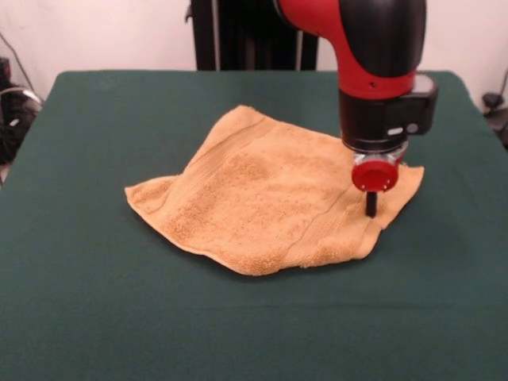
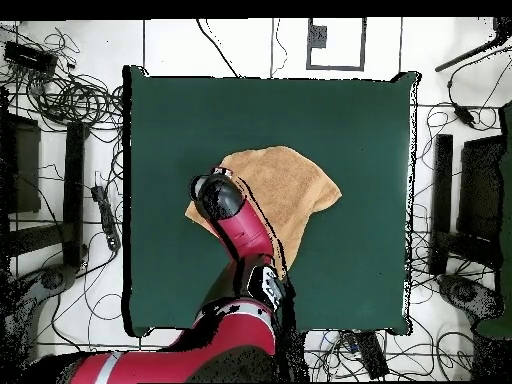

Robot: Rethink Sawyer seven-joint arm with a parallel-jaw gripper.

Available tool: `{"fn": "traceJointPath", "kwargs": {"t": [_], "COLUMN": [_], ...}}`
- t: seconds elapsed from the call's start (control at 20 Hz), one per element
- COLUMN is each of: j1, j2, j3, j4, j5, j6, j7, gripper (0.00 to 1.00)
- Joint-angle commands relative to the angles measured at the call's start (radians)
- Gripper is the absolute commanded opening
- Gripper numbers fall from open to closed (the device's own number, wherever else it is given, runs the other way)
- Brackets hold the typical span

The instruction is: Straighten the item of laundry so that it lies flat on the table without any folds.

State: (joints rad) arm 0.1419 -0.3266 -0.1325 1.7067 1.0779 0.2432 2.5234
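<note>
The mustard terry towel (image 1: 270, 194) lies mostly spread on the dark green table (image 1: 119, 302), turned like a diamond, with a woven band near its front right hem and slight ripples. My gripper (image 1: 371, 208) hangs from the red and black arm and points straight down at the towel's right corner, at or just above the cloth. In the overhead view the towel (image 2: 295, 180) lies near the middle of the table (image 2: 360, 110). The arm's wrist (image 2: 220, 197) covers that same corner of the towel and hides the gripper there.
The robot's black pedestal (image 1: 254, 36) stands behind the table's far edge. Cables and black equipment (image 2: 70, 100) lie on the floor around the table. Green cloth surrounds the towel on all sides.
</note>
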Motion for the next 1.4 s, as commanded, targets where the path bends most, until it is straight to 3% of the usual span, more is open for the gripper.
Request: {"fn": "traceJointPath", "kwargs": {"t": [0.05,1.4], "j1": [0.218,0.204], "j2": [0.223,0.224], "j3": [-0.422,-0.392], "j4": [-0.279,-0.3], "j5": [-0.163,-0.216], "j6": [0.405,0.37], "j7": [0.62,0.64], "gripper": [0.0,0.0]}}
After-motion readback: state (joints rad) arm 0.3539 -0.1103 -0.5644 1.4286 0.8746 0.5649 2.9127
